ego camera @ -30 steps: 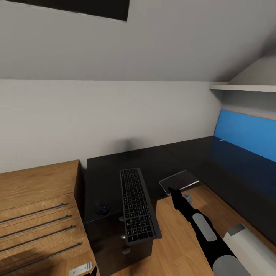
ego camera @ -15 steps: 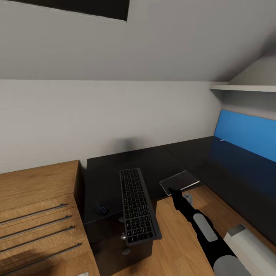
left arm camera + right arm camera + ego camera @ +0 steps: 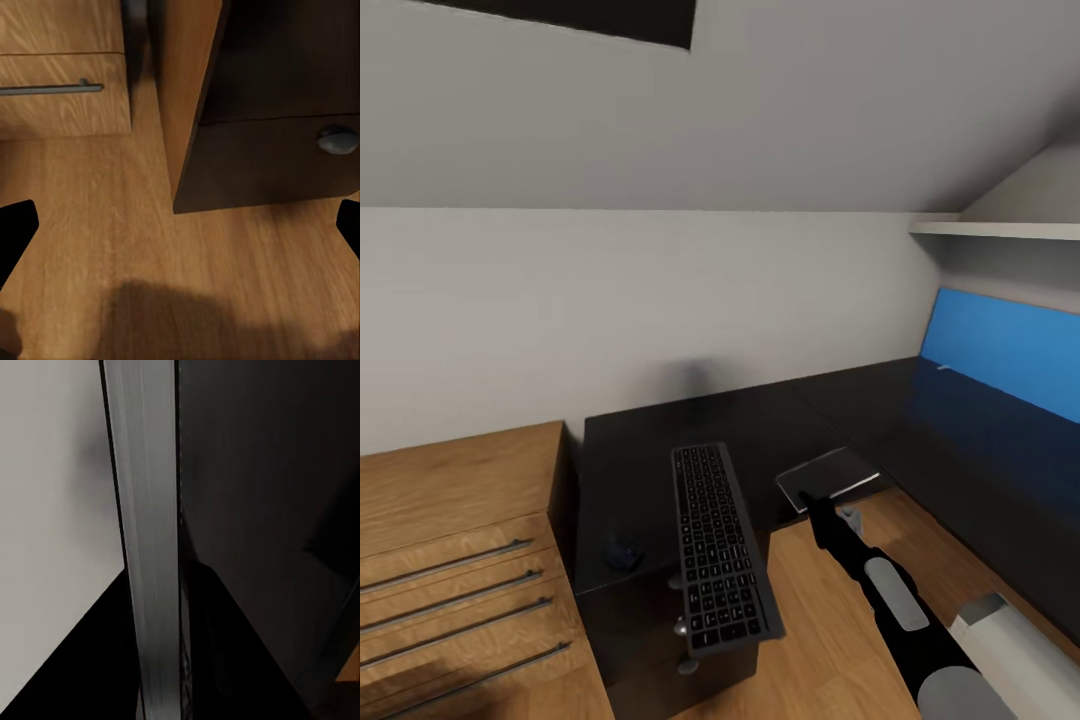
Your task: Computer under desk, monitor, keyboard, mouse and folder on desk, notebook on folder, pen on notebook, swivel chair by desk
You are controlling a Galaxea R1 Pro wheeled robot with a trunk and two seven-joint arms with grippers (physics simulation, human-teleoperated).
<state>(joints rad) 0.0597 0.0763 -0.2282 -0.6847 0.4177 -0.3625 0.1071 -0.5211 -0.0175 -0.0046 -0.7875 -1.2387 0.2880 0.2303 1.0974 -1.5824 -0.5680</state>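
Head view: keyboard (image 3: 721, 545) overhangs the desk (image 3: 630, 470) beside the mouse (image 3: 622, 555); left jaws apart, right unclear.

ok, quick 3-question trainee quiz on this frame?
1. True or false: the keyboard lies wholly on the desk.
2. In the head view, the mouse sits where relative to the keyboard? A) to its left B) to its right C) on top of it
3. Fill in: the left gripper is ___.
Key: 1 false, its near end overhangs the front edge; 2 A; 3 open.
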